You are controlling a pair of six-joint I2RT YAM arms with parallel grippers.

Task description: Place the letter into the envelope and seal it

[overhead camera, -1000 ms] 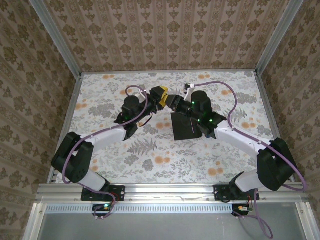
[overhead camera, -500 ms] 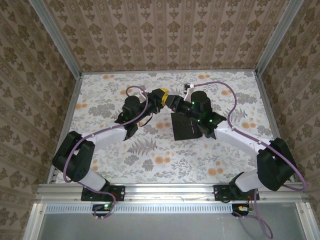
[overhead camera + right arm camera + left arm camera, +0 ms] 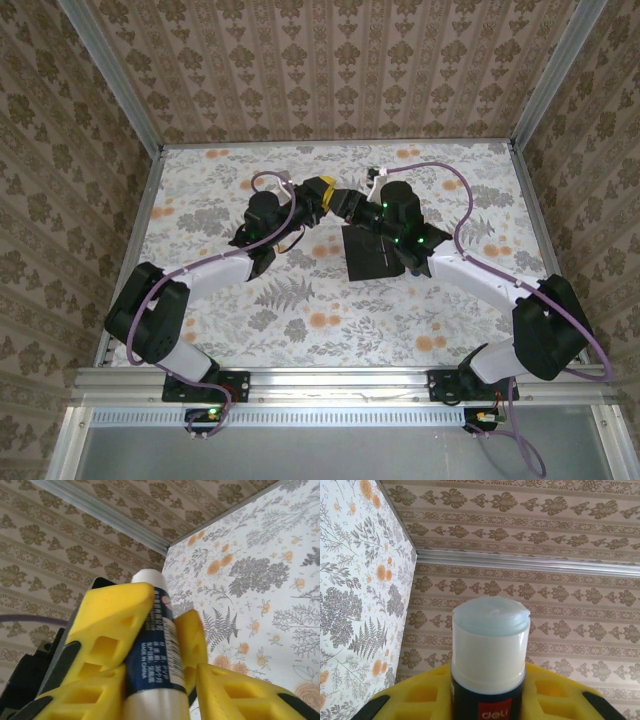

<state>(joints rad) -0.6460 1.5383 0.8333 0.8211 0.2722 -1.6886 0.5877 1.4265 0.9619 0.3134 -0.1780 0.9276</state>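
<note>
The envelope lies flat on the floral worktop, a little right of centre. Its far right corner is tucked beneath the right arm's wrist, and a thin pale line crosses its black face.

Above its far edge the two arms meet nose to nose. The left gripper is clamped on a glue stick, with a yellow finger pressed against each side of the dark blue label. In the left wrist view the stick rises upright from between those fingers. Its white upper part ends in a pale, glossy top face (whether that is bare glue or plastic I cannot tell).

In the right wrist view the right gripper has its yellow fingers on either side of the stick's white near end. They stand apart rather than pinching. One finger sits close against the stick, while the other leaves a dark sliver of gap. Just beyond them the left gripper's own fingers grip the printed part of the barrel, and the stick's far white end points toward the papered wall.

Both grippers hang above the worktop, clear of the envelope.
</note>
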